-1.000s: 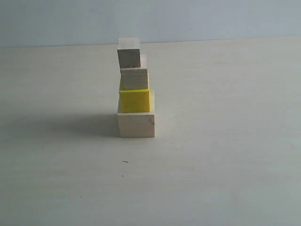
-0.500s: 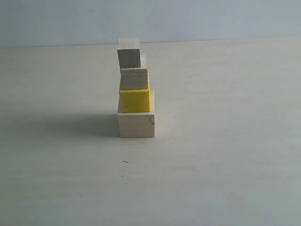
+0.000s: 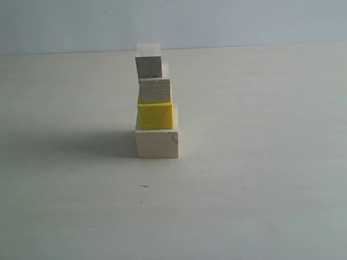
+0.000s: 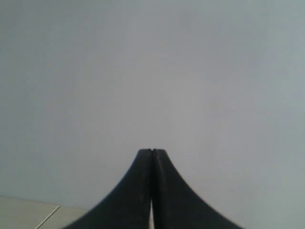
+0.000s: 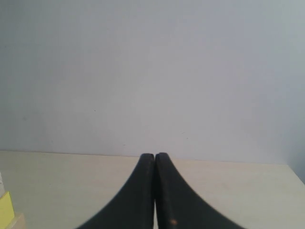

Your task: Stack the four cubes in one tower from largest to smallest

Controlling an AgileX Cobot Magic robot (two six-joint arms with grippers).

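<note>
The four cubes stand in one tower in the middle of the table in the exterior view. At the bottom is the large pale wood cube [image 3: 157,143], on it the yellow cube [image 3: 155,115], then the striped-grain cube [image 3: 154,90], and on top the smallest pale cube [image 3: 148,66], set a little to the left. Neither arm shows in that view. My left gripper [image 4: 152,150] is shut, empty, facing a plain wall. My right gripper [image 5: 155,155] is shut and empty too; the yellow cube's edge [image 5: 5,208] shows at that view's border.
The pale table [image 3: 260,162] spreads wide around the tower, with a grey-blue wall [image 3: 244,21] behind its far edge. A tiny dark speck [image 3: 144,186] lies in front of the tower.
</note>
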